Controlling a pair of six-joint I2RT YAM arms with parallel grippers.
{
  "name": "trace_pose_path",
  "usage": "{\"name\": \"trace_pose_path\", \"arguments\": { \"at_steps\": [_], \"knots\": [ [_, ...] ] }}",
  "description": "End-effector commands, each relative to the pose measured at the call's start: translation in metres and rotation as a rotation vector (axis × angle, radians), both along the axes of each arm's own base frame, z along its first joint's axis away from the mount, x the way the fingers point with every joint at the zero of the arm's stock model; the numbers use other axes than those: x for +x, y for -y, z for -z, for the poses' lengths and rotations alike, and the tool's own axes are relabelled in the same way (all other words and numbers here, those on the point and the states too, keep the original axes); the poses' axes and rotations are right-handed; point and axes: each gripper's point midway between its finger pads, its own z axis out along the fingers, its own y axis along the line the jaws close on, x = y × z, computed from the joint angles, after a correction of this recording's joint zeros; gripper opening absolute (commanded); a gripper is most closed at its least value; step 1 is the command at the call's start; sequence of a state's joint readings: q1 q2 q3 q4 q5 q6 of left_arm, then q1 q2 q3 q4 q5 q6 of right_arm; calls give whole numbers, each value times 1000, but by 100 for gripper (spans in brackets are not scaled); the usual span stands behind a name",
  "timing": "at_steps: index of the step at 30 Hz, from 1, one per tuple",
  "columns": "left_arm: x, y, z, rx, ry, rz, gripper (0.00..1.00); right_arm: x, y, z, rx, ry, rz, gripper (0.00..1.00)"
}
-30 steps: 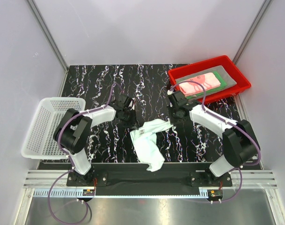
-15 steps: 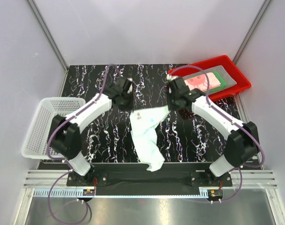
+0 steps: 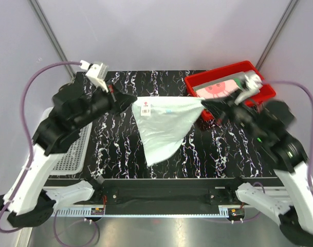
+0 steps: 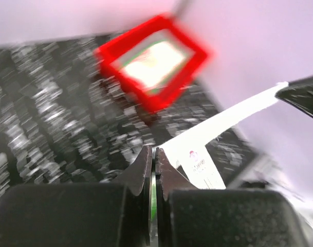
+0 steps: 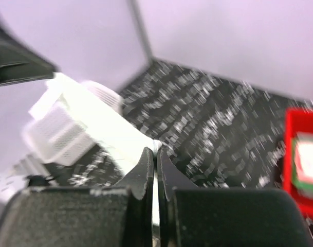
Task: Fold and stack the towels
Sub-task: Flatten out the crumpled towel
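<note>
Soft matt cloth towel [image 3: 165,125]; glossy marbled tabletop [image 3: 120,149]

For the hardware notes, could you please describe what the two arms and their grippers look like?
Both arms have white link shells with bulky black joints. A purple cable loops from the left arm and another from the right arm, and each wrist carries a small white-grey block. The left gripper and right gripper have black wedge-shaped fingers.

Both arms raised high (spread apart), each one's jaws clamped tight.
</note>
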State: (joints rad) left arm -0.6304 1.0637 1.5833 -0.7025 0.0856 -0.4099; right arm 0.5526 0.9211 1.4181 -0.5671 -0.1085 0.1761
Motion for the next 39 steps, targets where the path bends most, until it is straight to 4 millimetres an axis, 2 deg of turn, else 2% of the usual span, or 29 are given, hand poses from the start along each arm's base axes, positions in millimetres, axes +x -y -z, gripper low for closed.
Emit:
{"name": "trace_pose_path", "arguments": {
  "at_steps": [1, 3, 8, 11, 13, 15, 16, 17, 18, 19, 20, 21, 22, 23, 24, 25, 26, 27, 28, 29, 30, 31, 32, 33, 34, 35, 36, 37, 39],
  "knots": [
    [-30, 18, -7, -12, 59, 168, 0, -56, 7, -32, 84, 184, -145, 0],
    [-52, 24, -19, -47, 102, 221, 0, -68, 10, -33, 114, 190, -166, 0],
    [-77, 25, -33, -66, 122, 257, 0, -100, 13, -49, 195, 228, -239, 0],
    [-71, 18, -38, -58, 128, 192, 0, -95, 21, -59, 210, 265, -183, 0],
    [-46, 11, -36, 2, 132, 69, 0, -84, 21, -62, 183, 290, -153, 0],
    [-21, 4, -28, 76, 133, -35, 0, -52, 15, -52, 109, 287, -96, 0],
    [-5, 8, -23, 102, 113, -63, 0, -29, 6, -43, 67, 267, -76, 0],
    [8, 7, -16, 121, 92, -86, 0, -7, 10, -37, 23, 272, -2, 0],
    [29, -4, -11, 115, 57, -126, 0, 8, 9, -34, -6, 270, 32, 0],
    [52, -2, 3, 126, 6, -146, 0, 38, -1, -21, -50, 246, 60, 0],
    [69, -7, 6, 112, -10, -167, 0, 57, -1, -16, -116, 263, 100, 0],
    [90, -24, 10, 99, -31, -209, 0, 71, -5, -20, -136, 269, 112, 0],
    [107, -30, 15, 95, -41, -235, 0, 106, -14, 0, -178, 229, 124, 0],
    [137, -40, 22, 77, -58, -258, 0, 121, -19, -5, -176, 236, 112, 0],
    [152, -42, 26, 68, -66, -253, 0, 139, -23, 1, -172, 216, 98, 0],
    [166, -43, 29, 58, -69, -248, 0, 178, -23, 29, -187, 158, 107, 0],
    [192, -41, 39, 49, -70, -243, 0, 193, -28, 36, -168, 133, 83, 0],
    [206, -45, 35, 34, -48, -220, 0, 208, -30, 29, -151, 149, 75, 0],
    [221, -46, 39, 32, -39, -220, 0, 236, -38, 58, -165, 102, 58, 0],
    [248, -42, 64, 39, -69, -209, 0, 248, -42, 66, -163, 92, 24, 0],
    [264, -47, 56, 27, -43, -202, 0, 259, -48, 56, -154, 117, 12, 0],
    [277, -45, 62, 21, -49, -180, 0, 280, -57, 86, -181, 79, -12, 0],
    [300, -43, 91, 17, -104, -146, 0, 285, -66, 93, -185, 76, -58, 0],
    [310, -42, 97, 16, -107, -133, 0, 295, -71, 86, -185, 104, -69, 0],
    [320, -42, 92, 13, -85, -128, 0, 308, -78, 115, -206, 62, -93, 0],
    [334, -42, 113, 18, -107, -124, 0, 315, -80, 122, -222, 62, -97, 0],
    [339, -40, 119, 24, -103, -113, 0, 322, -82, 124, -227, 67, -97, 0],
    [343, -41, 129, 25, -111, -110, 0, 333, -83, 144, -242, 48, -92, 0],
    [352, -43, 147, 36, -123, -126, 0, 338, -84, 159, -253, 32, -92, 0]
  ]
}}
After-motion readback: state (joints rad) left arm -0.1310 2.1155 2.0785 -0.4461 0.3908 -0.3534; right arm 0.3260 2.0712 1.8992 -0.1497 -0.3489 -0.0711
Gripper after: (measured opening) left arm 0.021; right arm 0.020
